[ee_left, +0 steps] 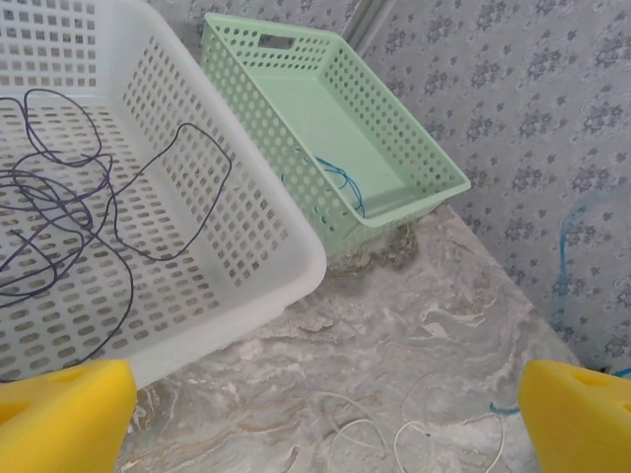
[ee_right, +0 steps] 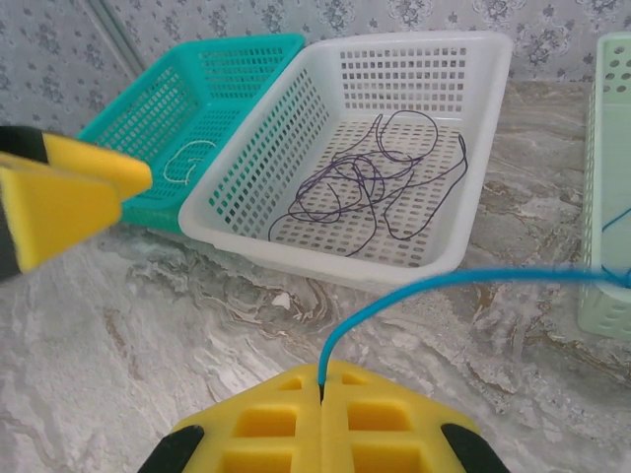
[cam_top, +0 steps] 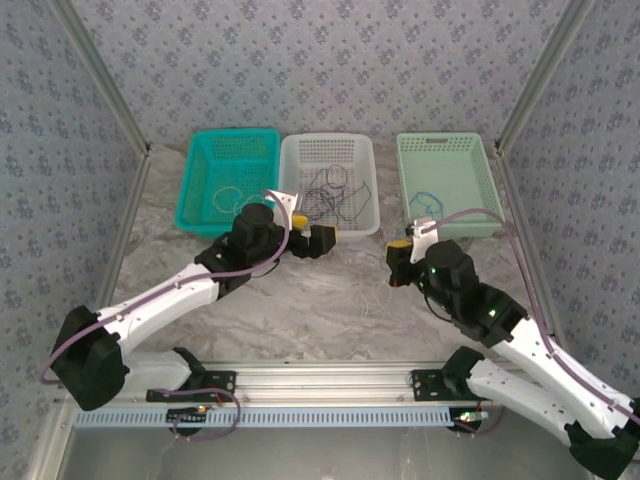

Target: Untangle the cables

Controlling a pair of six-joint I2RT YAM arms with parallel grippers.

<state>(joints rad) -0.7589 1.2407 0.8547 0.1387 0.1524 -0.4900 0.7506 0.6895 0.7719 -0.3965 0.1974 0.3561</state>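
The cables were thin, limp wires lying in loose loops. There were four lots. A dark purplish tangle (ee_right: pixel 365 182) lay on the floor of the white basket (ee_right: pixel 325 261); how many strands were in it could not be told. One whitish loop (ee_right: pixel 182 163) sat in the teal basket (ee_right: pixel 168 108), just left of the white one. One blue cable (ee_right: pixel 444 279) ran from the pale green basket (ee_left: pixel 266 108), right of the white one, across the marbled worktop (ee_right: pixel 148 335). Thin whitish curls (ee_left: pixel 370 434) lay on the worktop in front of the white basket. That made three baskets in a row.

The left arm stretched diagonally up to the white basket's near left corner. The left gripper (cam_top: pixel 320 237) hovered there with its yellow fingers wide apart, holding nothing. The right arm was bent at the elbow, and the right gripper (ee_right: pixel 320 389) hovered high in front of the white basket's right end, its fingers pressed together on the blue cable.
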